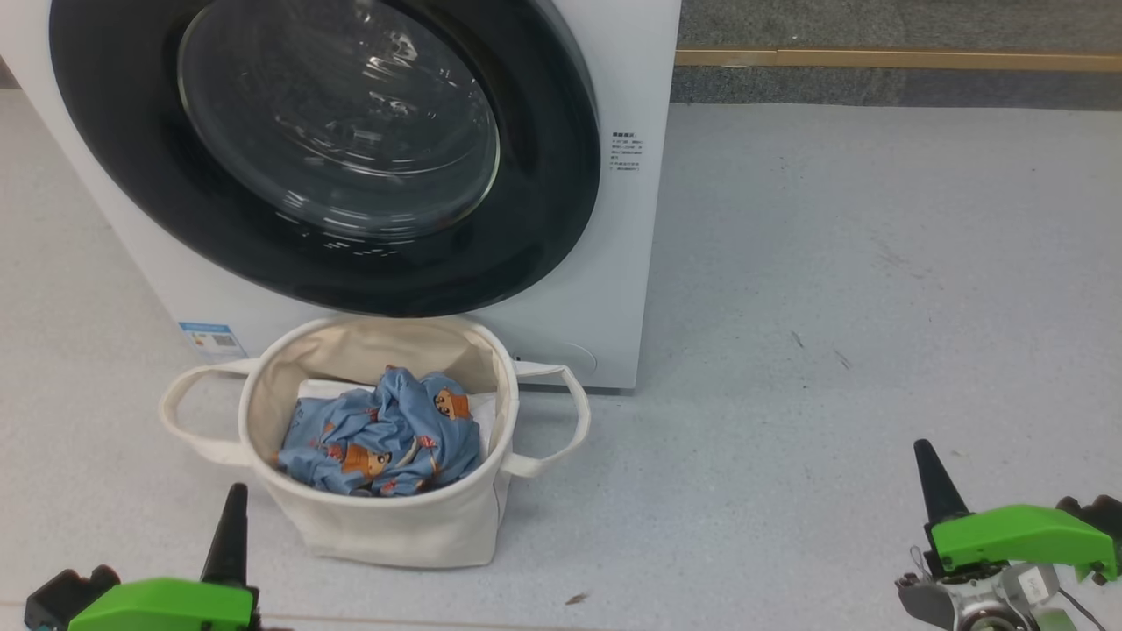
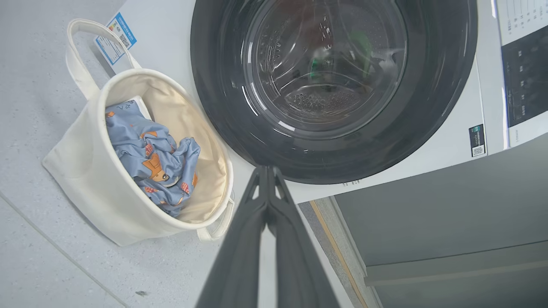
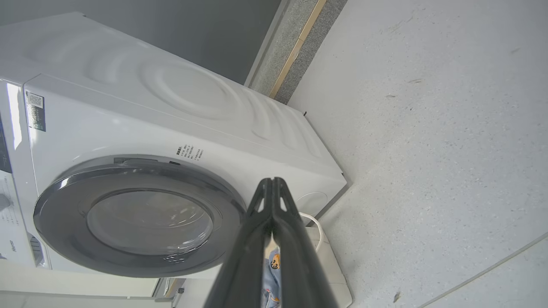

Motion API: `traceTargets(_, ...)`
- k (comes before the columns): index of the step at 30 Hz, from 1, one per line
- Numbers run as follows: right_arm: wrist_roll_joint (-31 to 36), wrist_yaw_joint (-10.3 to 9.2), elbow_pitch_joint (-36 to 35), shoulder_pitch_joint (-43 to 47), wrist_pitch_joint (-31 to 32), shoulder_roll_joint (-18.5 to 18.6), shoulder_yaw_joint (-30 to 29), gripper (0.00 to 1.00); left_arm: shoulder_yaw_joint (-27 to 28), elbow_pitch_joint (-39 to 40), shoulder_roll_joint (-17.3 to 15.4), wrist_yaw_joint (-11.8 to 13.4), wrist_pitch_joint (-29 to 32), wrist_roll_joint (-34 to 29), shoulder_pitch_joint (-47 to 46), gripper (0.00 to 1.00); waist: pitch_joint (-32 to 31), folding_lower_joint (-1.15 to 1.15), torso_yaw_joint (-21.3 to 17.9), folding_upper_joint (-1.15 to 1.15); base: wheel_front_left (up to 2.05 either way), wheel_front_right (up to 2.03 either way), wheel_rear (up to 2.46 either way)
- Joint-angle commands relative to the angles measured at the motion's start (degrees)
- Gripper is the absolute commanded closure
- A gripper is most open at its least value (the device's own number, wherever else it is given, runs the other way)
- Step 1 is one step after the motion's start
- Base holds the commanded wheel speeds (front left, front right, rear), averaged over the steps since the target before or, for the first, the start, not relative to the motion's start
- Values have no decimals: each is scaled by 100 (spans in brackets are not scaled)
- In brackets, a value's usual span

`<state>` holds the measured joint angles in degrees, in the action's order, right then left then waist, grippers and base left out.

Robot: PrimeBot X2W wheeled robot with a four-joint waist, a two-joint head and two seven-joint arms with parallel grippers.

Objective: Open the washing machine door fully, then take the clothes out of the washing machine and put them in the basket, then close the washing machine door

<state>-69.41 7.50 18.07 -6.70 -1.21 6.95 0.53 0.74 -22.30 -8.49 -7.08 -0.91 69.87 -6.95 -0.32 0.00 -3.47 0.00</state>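
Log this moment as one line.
washing machine door: closed | clothes: in basket | basket: before washing machine | left gripper: fingers shut, empty | right gripper: fingers shut, empty | task: looks complete

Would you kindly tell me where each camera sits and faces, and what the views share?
Head view: on the head, facing forward and down at the washing machine door and the basket of clothes; left gripper lower left, right gripper lower right.
Left wrist view: left wrist, facing door and basket along its shut gripper.
Right wrist view: right wrist, facing the door obliquely along its shut gripper.
Shared: door and basket, in all three.
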Motion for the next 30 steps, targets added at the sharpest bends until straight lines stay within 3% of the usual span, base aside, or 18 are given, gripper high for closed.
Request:
traceTargets(1, -165, 0, -227, -88, 47, -6, -11, 100, 193, 253, -27, -27, 69, 155, -121, 100, 2, 0, 15, 0, 0, 0, 0)
traceTargets(30, -1648, -1, -351, 12, 516, -255, -453, 100, 459, 647, 378, -37, 532, 1582, 15, 100, 35, 0, 244, 0, 0, 0, 0)
